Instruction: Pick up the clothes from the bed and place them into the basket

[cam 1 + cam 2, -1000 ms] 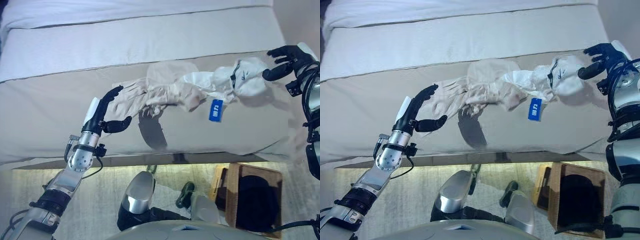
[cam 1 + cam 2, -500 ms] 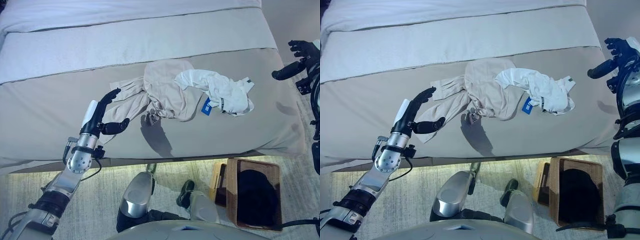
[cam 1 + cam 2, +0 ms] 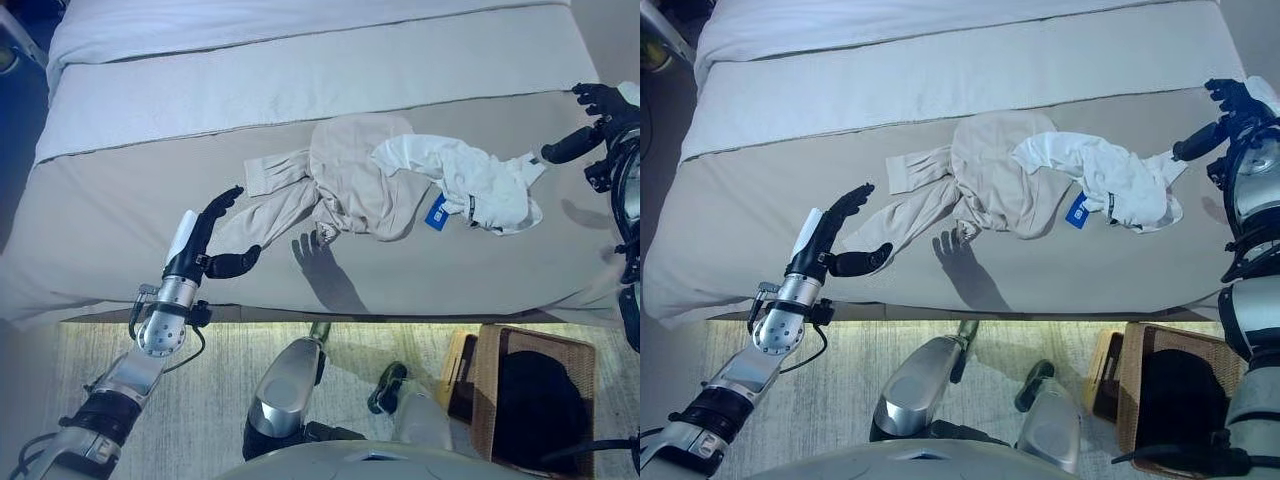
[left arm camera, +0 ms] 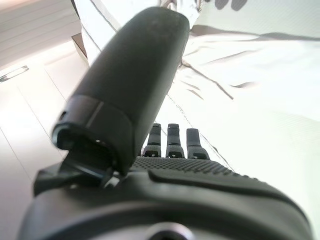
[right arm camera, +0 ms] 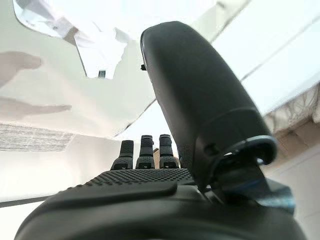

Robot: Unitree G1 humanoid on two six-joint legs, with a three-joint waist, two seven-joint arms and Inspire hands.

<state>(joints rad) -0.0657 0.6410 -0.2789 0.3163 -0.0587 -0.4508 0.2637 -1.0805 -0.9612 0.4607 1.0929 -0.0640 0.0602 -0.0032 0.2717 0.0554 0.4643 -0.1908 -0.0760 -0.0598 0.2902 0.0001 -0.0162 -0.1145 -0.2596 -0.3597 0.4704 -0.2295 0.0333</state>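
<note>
A beige garment (image 3: 345,185) and a white garment (image 3: 470,180) with a blue tag (image 3: 436,211) lie together in the middle of the grey bed (image 3: 120,200). My left hand (image 3: 205,240) is open and empty, hovering over the bed's front left, a little to the left of the beige sleeve. My right hand (image 3: 590,125) is open and empty at the bed's right edge, just right of the white garment. A brown wicker basket (image 3: 535,400) stands on the floor at the lower right with a dark item inside.
The bed's front edge (image 3: 300,315) runs across the view above a pale carpet (image 3: 220,400). A lighter sheet (image 3: 300,70) covers the far part of the bed. The bed's left corner (image 3: 660,290) drops off to dark floor.
The camera has shifted, so the whole scene sits differently. My right hand, near the white garment a second ago, now stands clear of it at the bed's right edge. The left hand holds its pose.
</note>
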